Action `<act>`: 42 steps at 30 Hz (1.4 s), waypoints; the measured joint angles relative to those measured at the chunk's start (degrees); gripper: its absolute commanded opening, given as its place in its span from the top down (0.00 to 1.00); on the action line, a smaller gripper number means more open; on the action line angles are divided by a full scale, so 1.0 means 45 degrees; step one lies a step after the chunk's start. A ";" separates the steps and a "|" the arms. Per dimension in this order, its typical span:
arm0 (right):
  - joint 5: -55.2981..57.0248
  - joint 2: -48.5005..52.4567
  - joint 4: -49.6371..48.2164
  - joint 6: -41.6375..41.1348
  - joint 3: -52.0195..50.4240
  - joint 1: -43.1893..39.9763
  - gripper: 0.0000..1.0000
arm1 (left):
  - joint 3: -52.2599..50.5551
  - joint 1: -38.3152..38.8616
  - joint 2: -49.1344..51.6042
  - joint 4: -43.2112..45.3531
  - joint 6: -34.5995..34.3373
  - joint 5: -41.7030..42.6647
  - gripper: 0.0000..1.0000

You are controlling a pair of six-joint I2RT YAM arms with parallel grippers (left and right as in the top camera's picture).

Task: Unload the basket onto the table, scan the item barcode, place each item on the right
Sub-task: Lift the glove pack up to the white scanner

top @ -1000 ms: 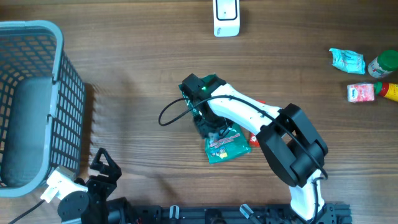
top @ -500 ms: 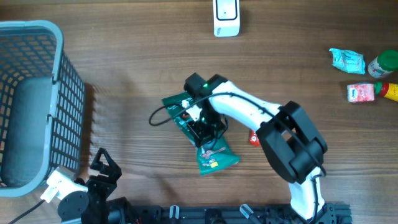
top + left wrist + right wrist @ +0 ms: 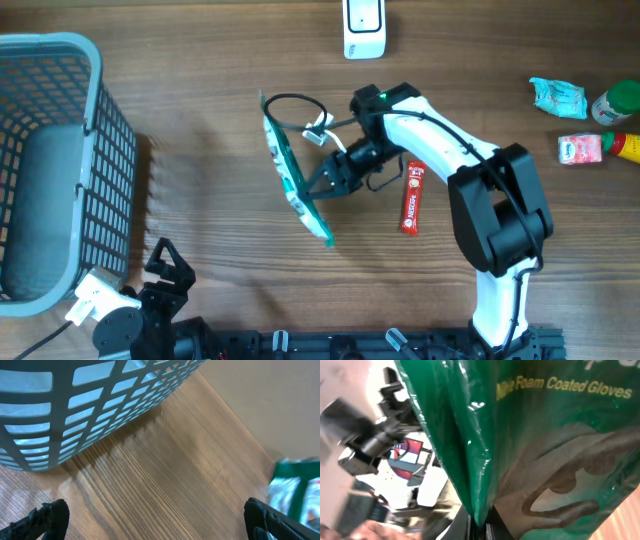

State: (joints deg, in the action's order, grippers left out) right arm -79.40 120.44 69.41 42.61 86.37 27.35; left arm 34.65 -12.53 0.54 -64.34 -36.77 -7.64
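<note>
The green glove package [image 3: 560,435] bore the yellow legend "Foam Coated Gloves"; white lettering on the red bar [image 3: 411,198] was too small to read.

Basket [image 3: 112,170] far left; glove pack [image 3: 291,182] centre; scanner [image 3: 364,30] behind.

Right arm [image 3: 440,150], as we see it: white shell links, 1 large black joint housing [image 3: 500,215], and a thin black cable [image 3: 290,96] looping to a white connector [image 3: 318,127]. Left arm [image 3: 120,328]: black, with 1 white block [image 3: 95,293]. The left gripper [image 3: 157,519] shows 2 black fingers [image 3: 45,517].
</note>
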 measured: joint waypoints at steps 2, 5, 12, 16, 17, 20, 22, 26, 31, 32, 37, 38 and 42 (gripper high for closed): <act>-0.0981 0.0000 -0.0772 0.0933 0.0005 0.0083 0.96 | -0.0005 0.0000 0.0000 -0.0005 0.0000 0.0000 0.00; -0.1734 0.0000 -0.1943 0.1253 0.0005 0.0126 0.96 | -0.0005 0.0000 0.0000 -0.0005 0.0000 0.0000 0.00; -0.2205 0.0000 -0.2701 0.0767 0.0005 0.0160 0.96 | 0.0000 0.0000 0.0000 -0.0005 0.0000 0.0000 0.00; -0.2205 0.0000 -0.3740 -0.1977 0.0010 0.0165 0.96 | -0.0005 0.0000 0.0000 -0.0005 0.0000 0.0000 0.00; -0.2205 0.0000 -0.3997 -0.3084 0.0010 0.0165 0.96 | 0.0000 0.0000 0.0000 -0.0005 0.0000 0.0000 0.00; -0.2205 0.0000 -0.4512 -0.8262 0.0010 0.0165 0.96 | 0.0000 0.0000 0.0000 0.0000 0.0000 0.0005 0.00; -0.2205 0.0000 -0.4546 -1.1672 0.0010 0.0165 0.96 | 0.0000 0.0000 0.0000 -0.0005 0.0000 0.0000 0.00; -0.2210 0.0000 -0.4634 -1.9064 0.0010 0.0165 0.96 | -0.0005 0.0000 0.0000 -0.0005 -0.0005 0.0000 0.00; -0.2210 0.0000 -0.4906 -2.2493 0.0010 0.0160 0.96 | 0.0000 0.0000 0.0000 -0.0005 0.0000 0.0000 0.00; -0.2210 0.0000 -0.4920 -2.2853 0.0010 0.0160 0.96 | 0.0000 0.0000 0.0000 -0.0005 0.0000 0.0000 0.00; -0.2210 0.0000 -0.4935 -2.3921 0.0010 0.0160 0.96 | 0.0000 0.0000 0.0000 -0.0005 0.0000 0.0000 0.00; -0.2210 0.0000 -0.5022 -2.3999 0.0010 0.0160 0.96 | -0.0005 0.0000 0.0000 0.0000 0.0000 0.0000 0.00; -0.2210 0.0000 -0.6615 -2.3241 0.0005 0.0160 0.96 | -0.0005 0.0000 0.0000 -0.0005 0.0000 0.0000 0.00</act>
State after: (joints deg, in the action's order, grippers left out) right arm -89.34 120.44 39.64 -61.98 86.39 28.08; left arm 34.63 -12.53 0.54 -64.36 -36.77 -7.64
